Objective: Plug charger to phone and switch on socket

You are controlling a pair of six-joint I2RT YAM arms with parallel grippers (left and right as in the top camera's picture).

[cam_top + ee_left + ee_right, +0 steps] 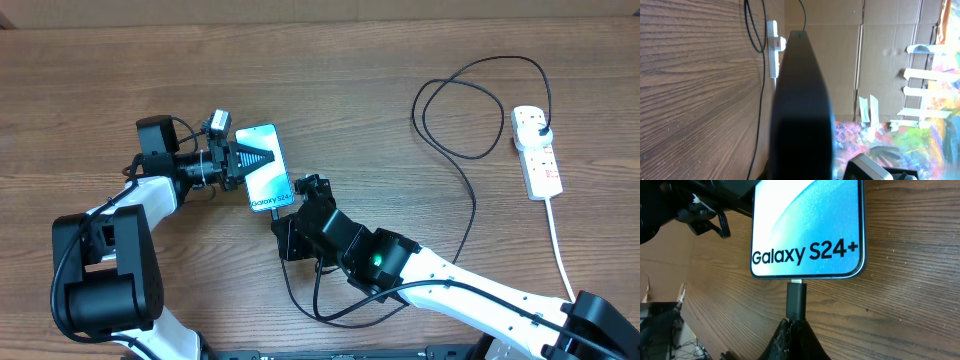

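Observation:
The phone with a light blue screen is held above the table. My left gripper is shut on its upper end. In the left wrist view the phone shows edge-on as a dark slab. My right gripper is shut on the charger's small plug tip. The metal end of the tip meets the port in the phone's bottom edge, below the "Galaxy S24+" text. The charger's black cable loops across the table to a white plug in the white socket at far right.
The socket's thick white cord runs toward the table's front right edge. The socket and the cable also show in the left wrist view. Cardboard panels stand behind the table.

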